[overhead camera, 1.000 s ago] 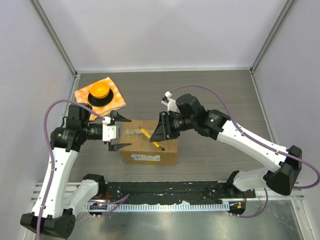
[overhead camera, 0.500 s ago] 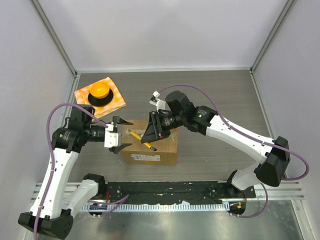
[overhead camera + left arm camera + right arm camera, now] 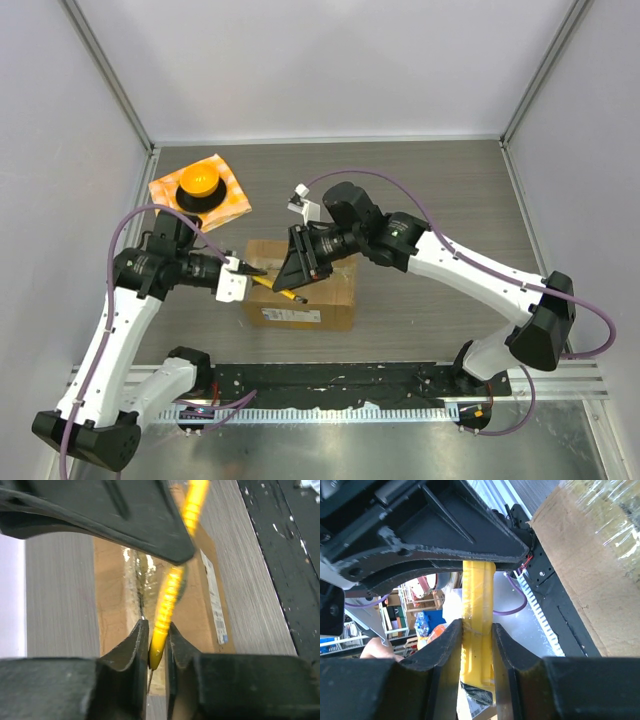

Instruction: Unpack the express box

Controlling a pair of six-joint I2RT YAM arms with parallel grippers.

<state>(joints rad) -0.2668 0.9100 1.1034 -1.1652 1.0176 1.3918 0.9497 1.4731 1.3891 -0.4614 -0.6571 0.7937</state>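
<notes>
The express box [image 3: 335,292] is a brown cardboard box with a taped top seam and a white label on its near side, lying at the table's middle. Above its left part a yellow utility knife [image 3: 276,288] is gripped from both ends. My left gripper [image 3: 250,275] is shut on the knife's tip end [image 3: 167,600], over the box's tape seam [image 3: 135,575]. My right gripper [image 3: 292,272] is shut on the knife's handle [image 3: 479,600], and the box top [image 3: 590,580] shows to its right. The two grippers nearly meet.
An orange checkered cloth [image 3: 228,200] with a round orange object [image 3: 199,183] on it lies at the back left. A black rail [image 3: 340,385] runs along the table's near edge. Grey walls close in the table on three sides.
My left gripper has shut on the knife's end. My right arm has carried the knife leftwards over the box.
</notes>
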